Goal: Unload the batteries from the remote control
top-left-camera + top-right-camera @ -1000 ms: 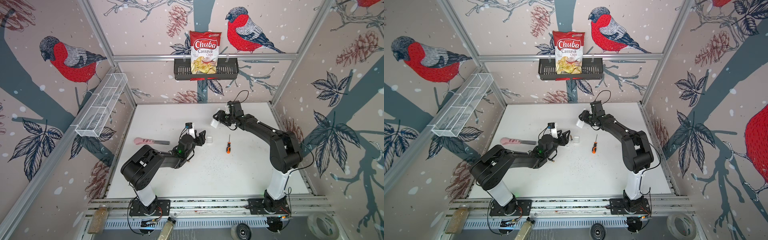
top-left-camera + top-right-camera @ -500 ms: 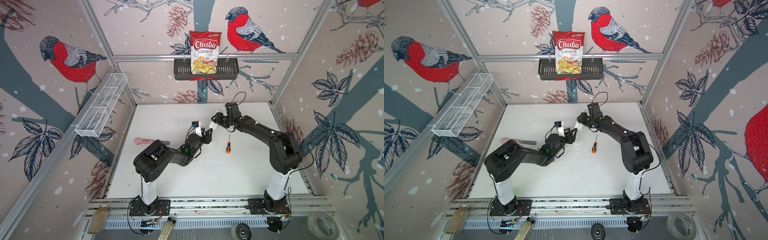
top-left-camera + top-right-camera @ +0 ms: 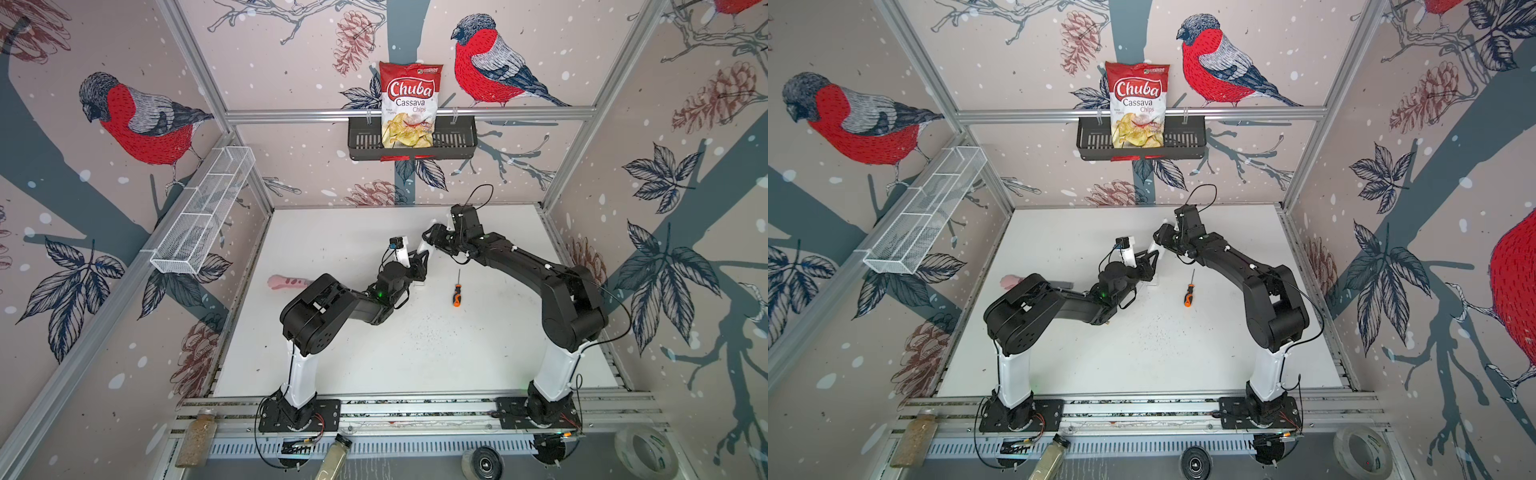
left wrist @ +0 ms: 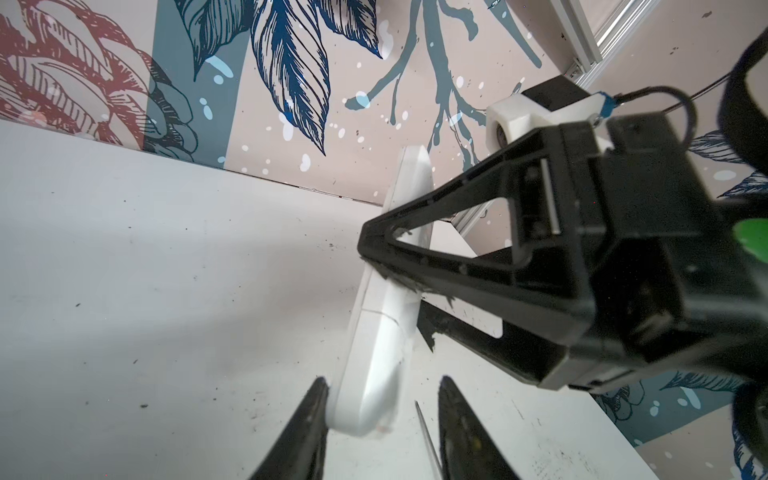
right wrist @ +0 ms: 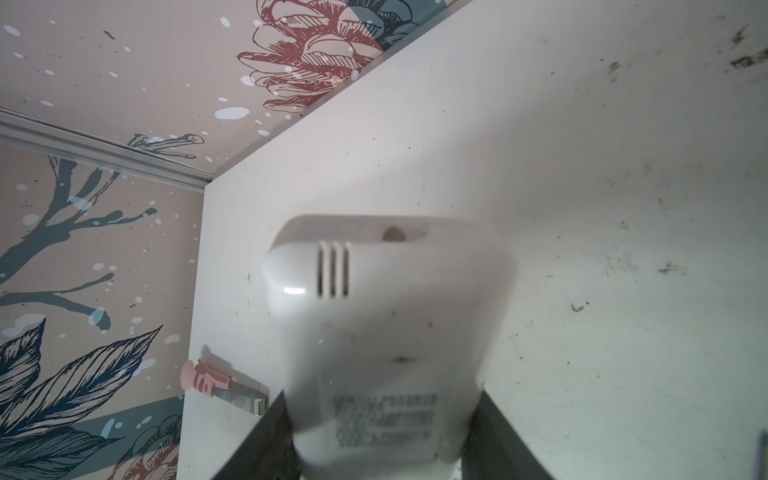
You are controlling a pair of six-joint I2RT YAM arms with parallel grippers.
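Left arm has closed in on the held remote; second grip forming.
Right gripper (image 4: pixel 395 293) fingers clamp the white plastic remote control (image 5: pixel 386 316) in the air, beyond the orange-and-black-handled screwdriver (image 3: pixel 456 293). Left gripper (image 4: pixel 383 380) fingers, narrower than a second ago, straddle its free end, one touching, not yet gripping. Batteries unseen, probably still inside.

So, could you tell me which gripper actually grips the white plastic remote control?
The right gripper, shut on the white remote's sides; the left gripper straddles its other end, one side gapped.
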